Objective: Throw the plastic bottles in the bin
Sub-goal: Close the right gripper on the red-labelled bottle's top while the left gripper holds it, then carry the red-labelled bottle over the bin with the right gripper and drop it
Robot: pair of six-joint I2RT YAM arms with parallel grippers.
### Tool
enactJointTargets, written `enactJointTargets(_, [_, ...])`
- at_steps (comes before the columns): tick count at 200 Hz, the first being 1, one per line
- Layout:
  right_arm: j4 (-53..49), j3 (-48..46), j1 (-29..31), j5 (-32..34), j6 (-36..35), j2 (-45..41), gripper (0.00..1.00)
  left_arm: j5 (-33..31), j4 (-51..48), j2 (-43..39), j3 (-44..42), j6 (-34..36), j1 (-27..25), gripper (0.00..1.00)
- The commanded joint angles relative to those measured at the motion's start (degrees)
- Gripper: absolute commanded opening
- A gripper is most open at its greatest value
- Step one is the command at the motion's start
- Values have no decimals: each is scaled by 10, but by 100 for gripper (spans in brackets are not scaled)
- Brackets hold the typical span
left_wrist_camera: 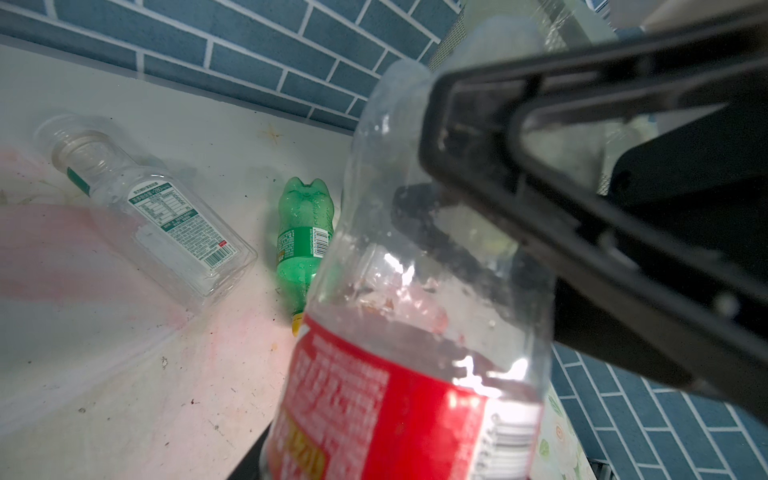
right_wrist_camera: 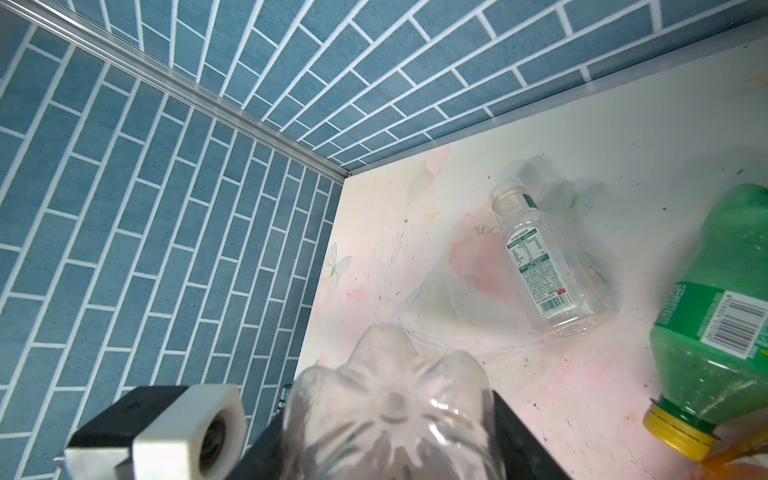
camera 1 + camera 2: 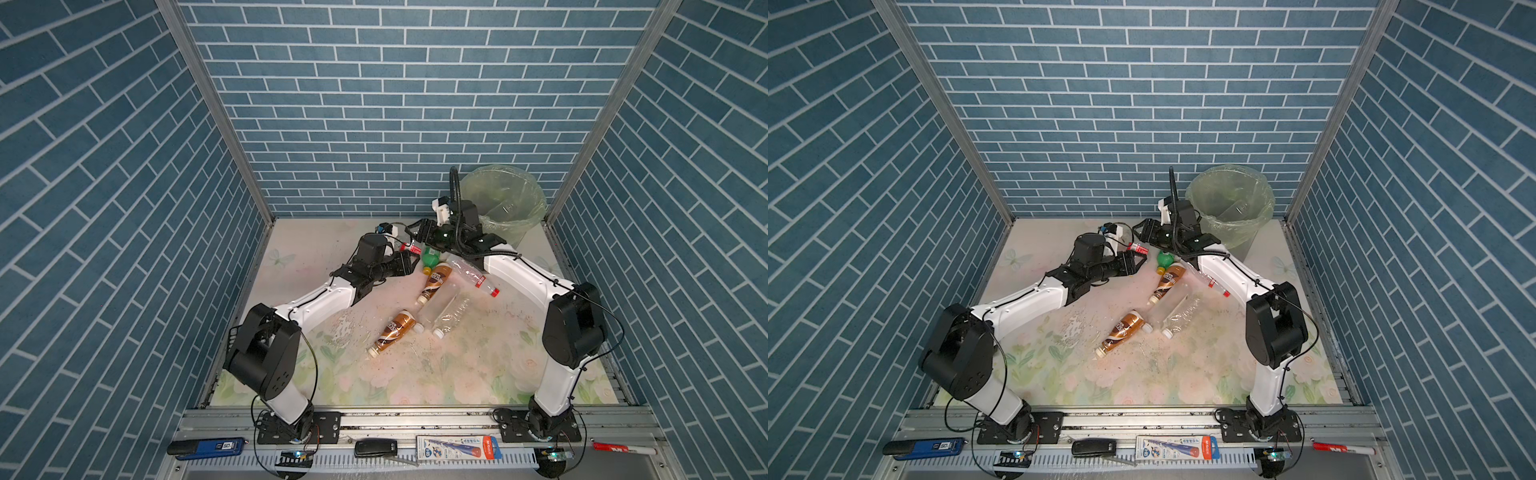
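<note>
Clear red-labelled bottle (image 1: 415,291): off the counter (image 3: 457,374), carried between the two tools at the middle back, short of the bin.
Left tool (image 3: 412,261): clamped on the label end of that bottle. Its own fingers barely show in the left wrist view.
Right tool (image 3: 415,236): closing onto the petal-shaped base end. One finger lies in front of the clear wall, the other is seen through it, and both are closing on the plastic.
Bin (image 3: 536,208): back right corner, pale green liner folded over the rim, well apart from the held bottle, just behind the right arm's wrist.
Green bottle (image 3: 430,257): on its side, yellow cap on, lying just below the two tools.
Square clear bottle (image 1: 174,224): uncapped, green-and-white label facing up, lying near the back wall beside the green bottle and not touching it.
Rear brown bottle (image 3: 436,282): on its side, its base end just beside the green bottle's yellow cap.
Front brown bottle (image 3: 392,332): on its side, nearer the front, white cap pointing forward.
White-capped clear bottles (image 3: 436,309): two lying side by side, between the brown pair and the right arm.
Red-capped clear bottle (image 3: 473,274): on its side, close along the right forearm.
</note>
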Motion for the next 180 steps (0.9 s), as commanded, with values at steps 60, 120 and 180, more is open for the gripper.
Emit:
enactJointTargets(60, [-32,41,0,13,-18,5,43,5,2,-35,0,22,-4,68])
enactJointTargets(120, [-83,72,-28,33,-70,-19,40,-9,-30,-54,5,37,-5,97])
enactJointTargets(180, [-171,157,-73,61,-152,-67,39,-36,-120,-64,91,126,-27,99])
